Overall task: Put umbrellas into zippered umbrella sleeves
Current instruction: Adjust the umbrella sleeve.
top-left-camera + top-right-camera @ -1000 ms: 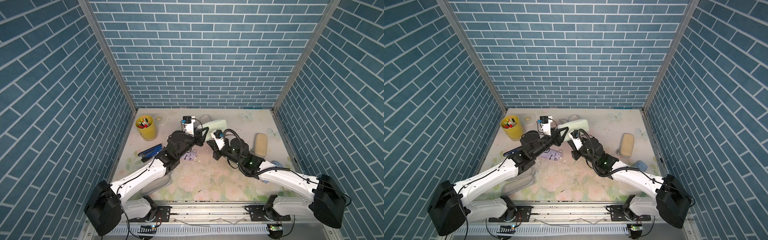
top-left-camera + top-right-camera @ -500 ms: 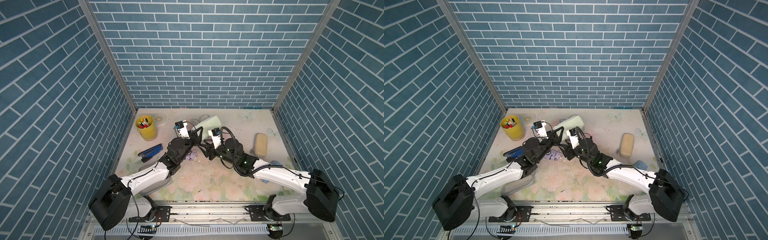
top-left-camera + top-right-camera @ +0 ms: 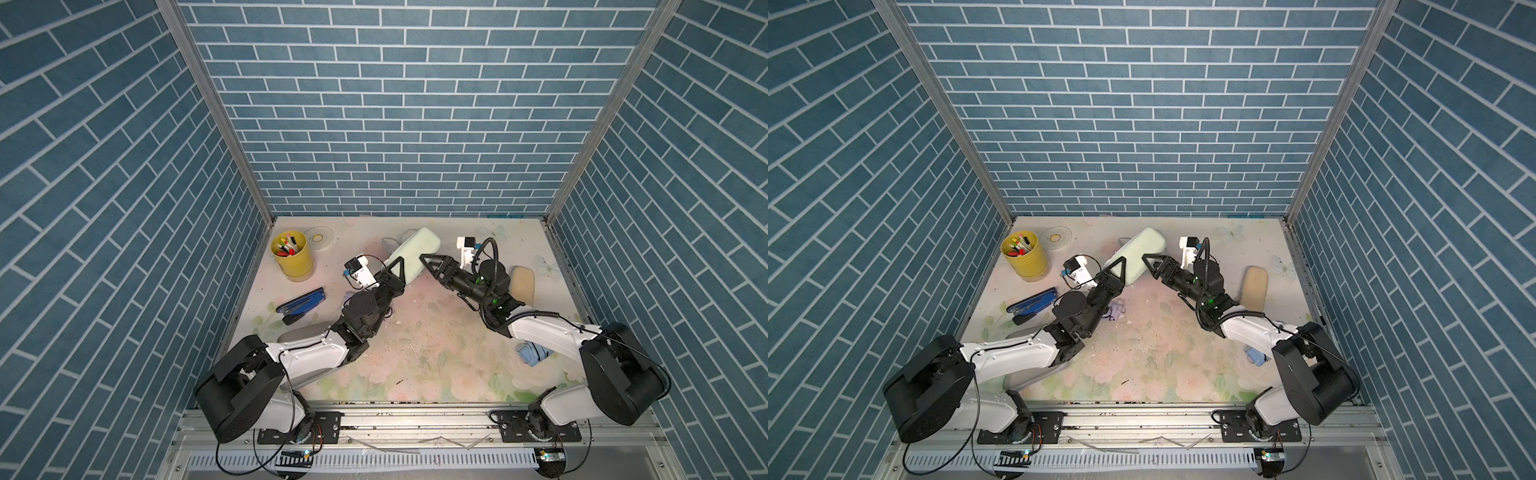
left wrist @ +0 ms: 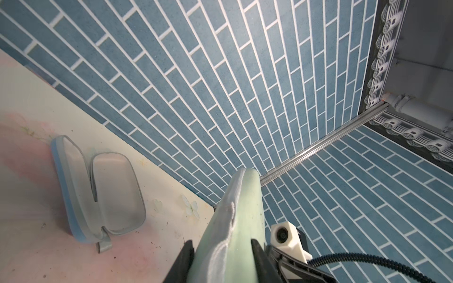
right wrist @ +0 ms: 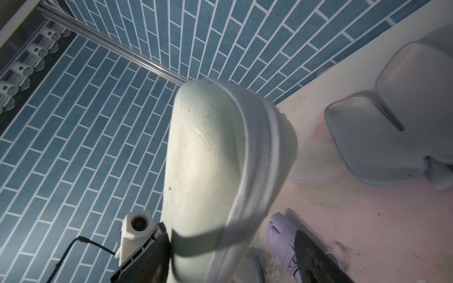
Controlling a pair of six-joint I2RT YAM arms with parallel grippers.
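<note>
L gripper (image 4: 221,242): closed on the mint sleeve (image 4: 235,215). You see one finger (image 4: 186,259) pressed to each broad side of its near end.
R gripper (image 3: 432,262): jaws wide apart, holding nothing. In the R wrist view they straddle the sleeve's near end. One finger (image 5: 316,257) stands clear of it and the other sits just beside it; contact there, can't tell.
Mint sleeve, look: closed clamshell, pale green shell w/ grey zip band round the edge. The zip is shut along the stretch you can see.
Mint sleeve, place: up off the table (image 3: 415,332) at a slant, far end toward the back wall, between the two grippers in both top views.
Blue sleeve (image 4: 98,193): lies open on the table near the back wall, grey insides up.
Lilac umbrella (image 3: 1115,311): on the table, just beside the L arm's wrist.
Beige sleeve (image 3: 521,282): closed, flat on the table, beside the R arm.
Light blue umbrella (image 3: 532,353): partly hidden under the R forearm.
Hard to read: dark band across the mint sleeve's base in the R wrist view, strap or shadow, can't tell. In the top views the blue sleeve is mostly hidden behind the mint one. Grey shape under the L forearm, can't ID.
Other: yellow cup (image 3: 291,253) and stapler (image 3: 301,303) on the L side, well apart from the grip.
</note>
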